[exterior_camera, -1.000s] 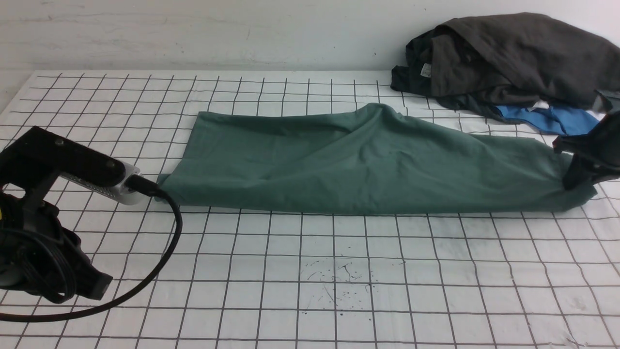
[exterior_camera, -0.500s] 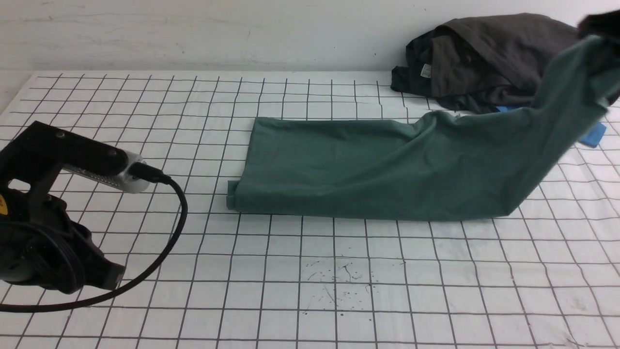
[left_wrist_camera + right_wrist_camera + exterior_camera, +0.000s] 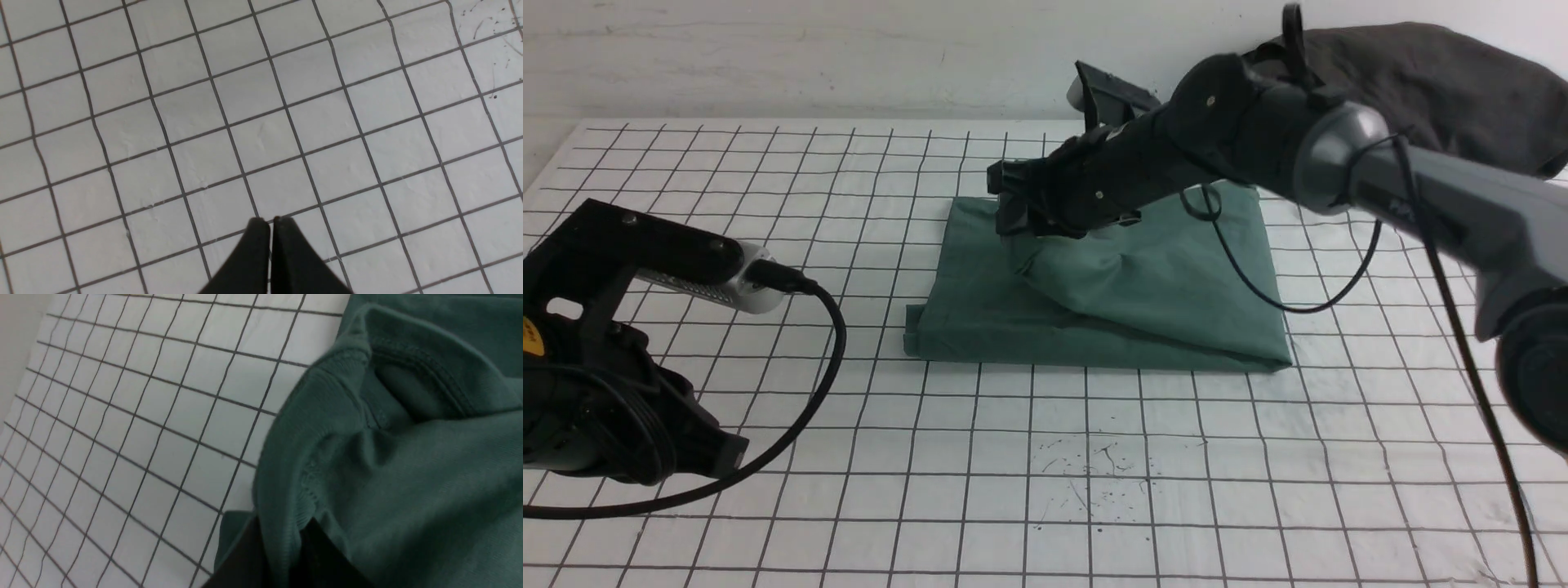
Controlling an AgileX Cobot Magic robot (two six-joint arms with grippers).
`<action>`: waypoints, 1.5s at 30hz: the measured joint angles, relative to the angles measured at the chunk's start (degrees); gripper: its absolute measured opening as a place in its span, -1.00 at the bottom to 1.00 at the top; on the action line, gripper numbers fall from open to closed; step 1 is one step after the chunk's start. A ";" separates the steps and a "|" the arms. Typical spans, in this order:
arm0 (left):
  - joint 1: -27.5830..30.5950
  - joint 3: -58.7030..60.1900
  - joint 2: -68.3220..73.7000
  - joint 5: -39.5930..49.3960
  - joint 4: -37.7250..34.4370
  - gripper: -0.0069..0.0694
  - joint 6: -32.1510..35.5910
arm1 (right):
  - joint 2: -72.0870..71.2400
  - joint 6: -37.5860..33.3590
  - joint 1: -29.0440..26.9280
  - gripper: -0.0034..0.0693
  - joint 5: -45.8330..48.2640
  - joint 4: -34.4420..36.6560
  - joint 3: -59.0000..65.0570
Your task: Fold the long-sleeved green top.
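Note:
The green long-sleeved top (image 3: 1143, 310) lies in the middle of the gridded table, doubled over into a rough rectangle. My right arm reaches across it from the right. My right gripper (image 3: 1013, 214) is over the top's far left corner, shut on a ribbed hem of the green top (image 3: 384, 469). The held cloth hangs bunched from the right gripper (image 3: 282, 524) onto the layer below. My left gripper (image 3: 270, 222) is shut and empty over bare grid cloth. In the front view the left gripper (image 3: 723, 452) sits at the near left, well apart from the top.
A heap of dark charcoal garments (image 3: 1445, 82) lies at the far right against the wall, partly behind my right arm. The left wrist camera's cable (image 3: 825, 367) loops over the table left of the top. Ink specks (image 3: 1094, 469) mark the near middle.
My right gripper lifted the top's right end high, then carried it leftward over the left half, so the top now lies doubled. The left arm barely moved.

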 joint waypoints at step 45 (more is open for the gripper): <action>0.00 22.67 -45.39 -30.33 -0.23 -0.84 6.00 | -34.01 3.05 3.82 -0.94 31.70 -55.66 -4.34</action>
